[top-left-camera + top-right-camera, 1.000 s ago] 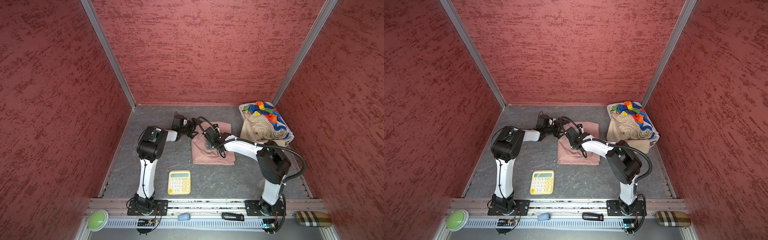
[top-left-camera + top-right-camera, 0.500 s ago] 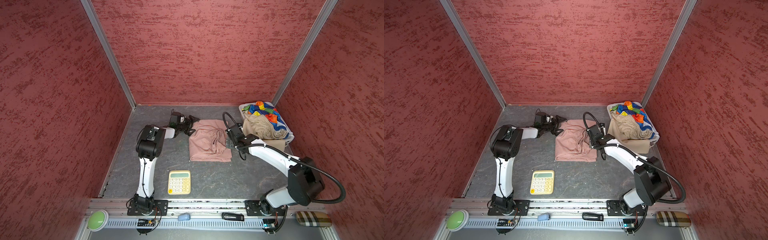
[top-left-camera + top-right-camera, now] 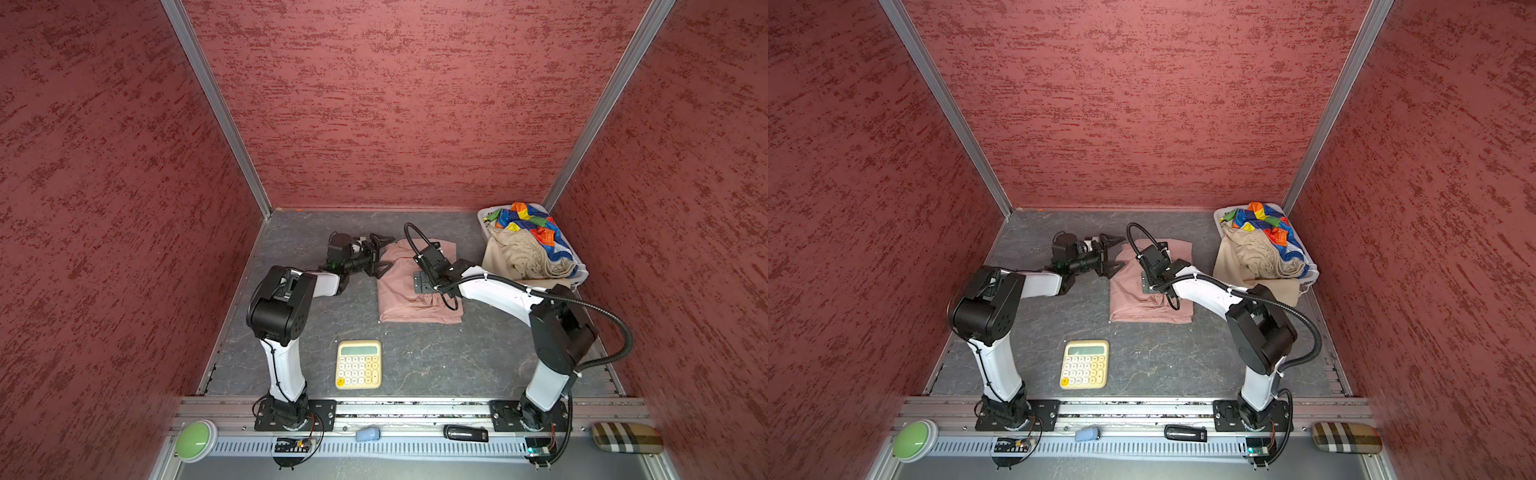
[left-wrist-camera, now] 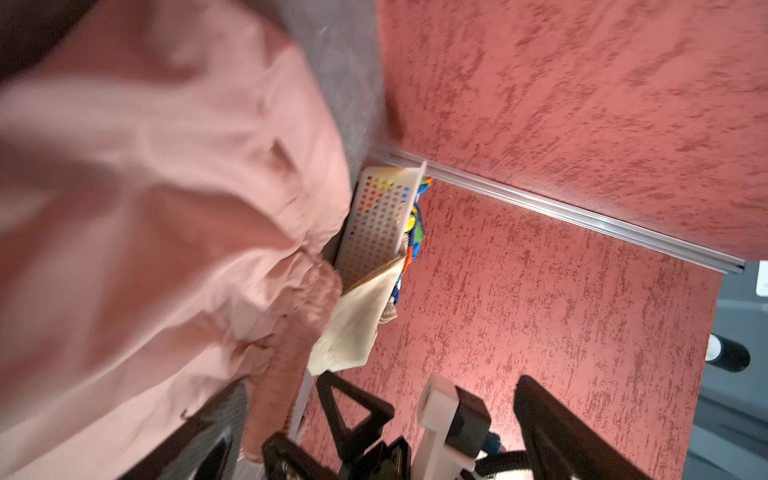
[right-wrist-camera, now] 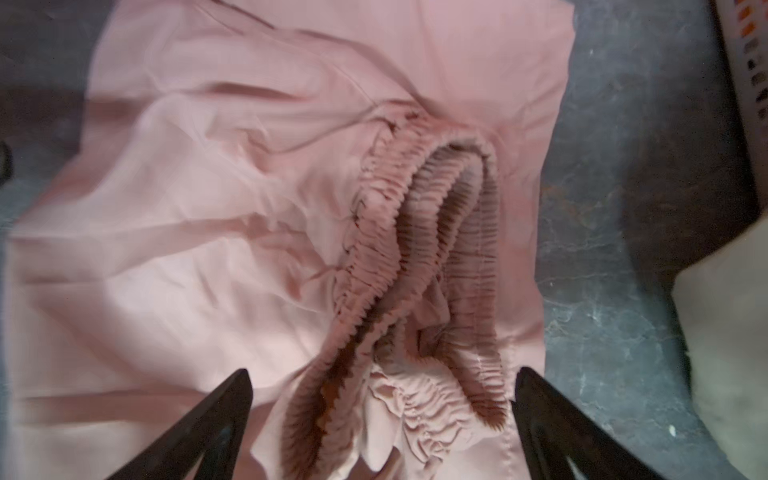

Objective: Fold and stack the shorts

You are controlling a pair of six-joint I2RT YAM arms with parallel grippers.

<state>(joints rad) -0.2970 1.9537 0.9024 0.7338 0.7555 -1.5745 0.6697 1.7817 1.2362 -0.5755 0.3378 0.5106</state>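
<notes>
Jaws standing wide on both. Right gripper [image 5: 382, 372] hovering over gathered waistband [image 5: 415, 249] of pink shorts [image 3: 415, 307], centre of both top views. Left gripper [image 3: 383, 252] sitting at their left edge, holding nothing. Beige shorts [image 3: 515, 257] and rainbow shorts [image 3: 536, 224] lying in basket [image 3: 482, 214], upper right. Risk: pinching only top waistband layer, fold dragging crooked. Fabric contact probably absent; wrist view blurred.

The dusty pink fabric shorts [image 3: 1144, 305] lie on the grey table [image 3: 1163, 365], the left gripper [image 3: 1118, 252] just beside them, jaws spread.
</notes>
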